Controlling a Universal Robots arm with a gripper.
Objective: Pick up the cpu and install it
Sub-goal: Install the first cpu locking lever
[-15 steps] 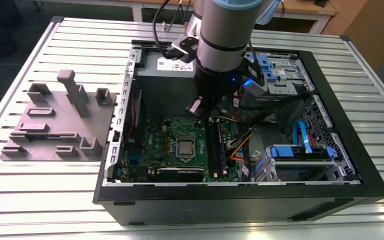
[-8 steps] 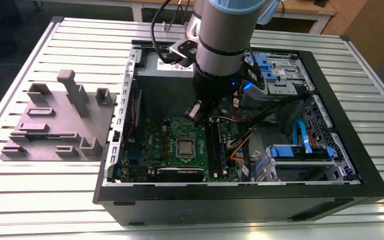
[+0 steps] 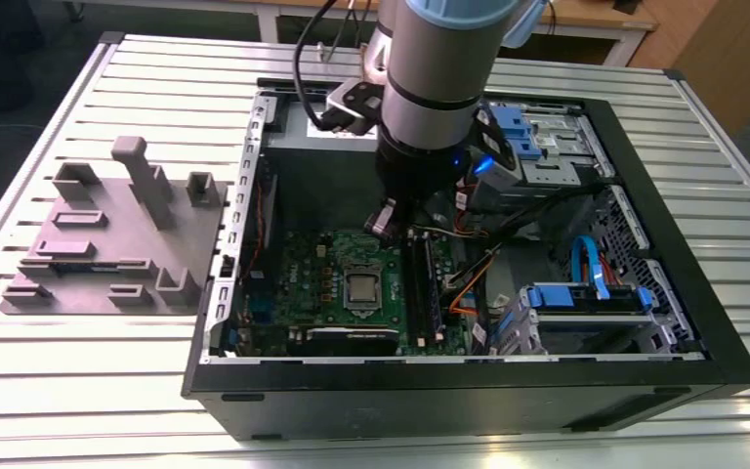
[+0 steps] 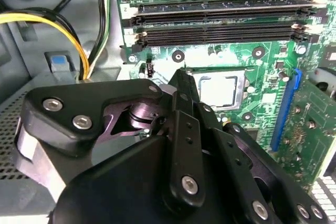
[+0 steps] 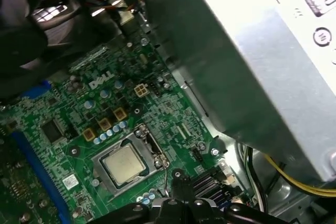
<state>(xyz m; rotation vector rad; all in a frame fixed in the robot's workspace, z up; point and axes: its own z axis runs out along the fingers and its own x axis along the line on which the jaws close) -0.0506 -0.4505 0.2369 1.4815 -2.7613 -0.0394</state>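
Observation:
The cpu [image 3: 363, 287] is a small square chip with a silvery metal top. It lies flat in its socket on the green motherboard [image 3: 308, 262] inside the open computer case. Both wrist views show the cpu [image 4: 218, 88] [image 5: 124, 163] framed by the socket's metal bracket. My gripper [image 3: 389, 217] hangs just above the board, on the far side of the socket in the exterior view. Its black tip [image 4: 182, 77] [image 5: 177, 177] ends close to a corner of the socket. Nothing shows in its hold.
The case walls [image 3: 231, 293] ring the board. A grey power supply box [image 5: 252, 77] stands close beside the arm, with yellow cables [image 4: 79, 40] next to it. Memory slots [image 4: 220, 22] and blue drive cages [image 3: 584, 298] lie to the right of the socket in the exterior view. A grey stepped block [image 3: 114, 244] rests on the table outside.

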